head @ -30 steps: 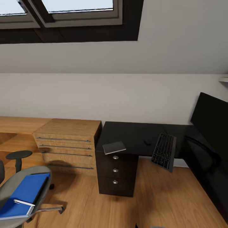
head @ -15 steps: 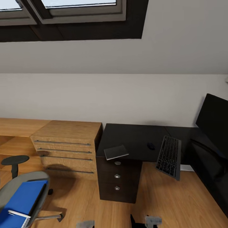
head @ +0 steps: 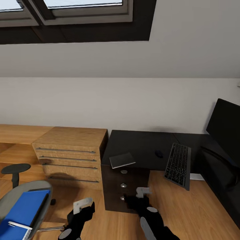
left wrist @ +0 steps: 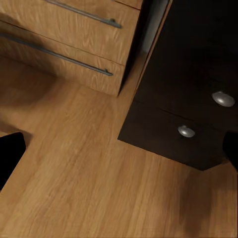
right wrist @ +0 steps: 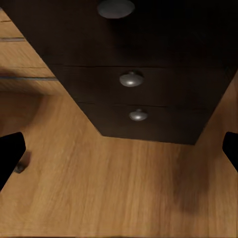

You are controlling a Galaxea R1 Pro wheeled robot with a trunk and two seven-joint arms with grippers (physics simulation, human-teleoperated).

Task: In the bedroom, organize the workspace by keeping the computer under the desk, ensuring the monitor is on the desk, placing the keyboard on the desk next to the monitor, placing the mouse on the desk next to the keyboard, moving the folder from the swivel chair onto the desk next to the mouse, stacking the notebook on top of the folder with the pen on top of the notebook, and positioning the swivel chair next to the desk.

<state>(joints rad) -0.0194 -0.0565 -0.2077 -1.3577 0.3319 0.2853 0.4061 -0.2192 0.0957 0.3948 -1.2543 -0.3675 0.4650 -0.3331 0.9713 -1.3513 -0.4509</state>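
Black L-shaped worktop (head: 143, 145) beside wooden chest (head: 70, 151) | keyboard (head: 178, 165) overhangs its edge, could slide off if bumped | blue folder (head: 21, 213) on swivel chair (head: 20, 193) | notebook (head: 121, 160) at worktop corner | left tool (head: 82, 204), right tool (head: 142, 192) both spread open, empty

No readable text, labels, brands or numbers anywhere; keyboard (head: 177, 165) key legends too small to read.

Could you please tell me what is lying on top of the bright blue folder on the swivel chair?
A slim white pen lies across the bright blue folder on the grey swivel chair. The folder's lower end is cut off by the head view's edge.
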